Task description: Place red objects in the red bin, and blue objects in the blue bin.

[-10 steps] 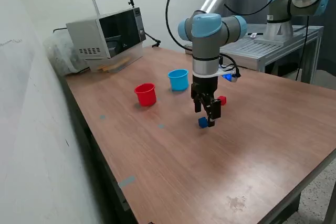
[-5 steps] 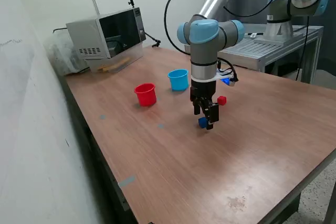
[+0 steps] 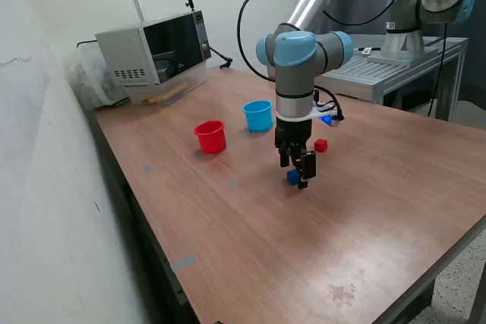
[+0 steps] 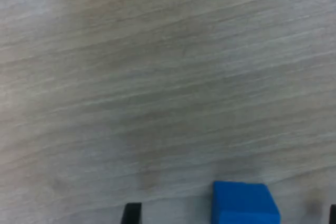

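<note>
A small dark-blue cube (image 3: pixel 291 177) (image 4: pixel 244 203) lies on the wooden table (image 3: pixel 250 225). My gripper (image 3: pixel 299 175) (image 4: pixel 232 216) is down at the table, open, with the cube between its fingers. In the wrist view one dark fingertip (image 4: pixel 132 213) stands well apart from the cube. A small red cube (image 3: pixel 321 145) lies just behind the gripper. The red cup (image 3: pixel 210 136) and the light-blue cup (image 3: pixel 258 114) stand upright farther back, toward the exterior view's left. A small blue patch (image 3: pixel 328 117) shows behind the arm; I cannot tell what it is.
A microwave (image 3: pixel 156 49) sits at the table's far corner on the exterior view's left, next to a white wall (image 3: pixel 45 187). A second robot arm (image 3: pixel 425 5) stands on a metal bench (image 3: pixel 387 66) behind the table. The table edge runs near the exterior view's right.
The gripper has come down closer to the table around the blue cube. The cubes and cups have not moved.
</note>
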Tool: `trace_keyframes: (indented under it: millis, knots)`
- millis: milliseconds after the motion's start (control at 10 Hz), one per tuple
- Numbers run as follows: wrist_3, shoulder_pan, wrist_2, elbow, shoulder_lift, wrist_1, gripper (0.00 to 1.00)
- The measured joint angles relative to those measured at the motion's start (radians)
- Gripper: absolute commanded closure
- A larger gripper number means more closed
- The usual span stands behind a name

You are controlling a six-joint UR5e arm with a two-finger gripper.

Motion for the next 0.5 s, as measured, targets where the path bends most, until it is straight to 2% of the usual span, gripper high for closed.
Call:
trace_keyframes:
  millis: [500]
  knots:
    - [-0.008,0.001,-0.017,0.0,0.001,0.002,0.0]
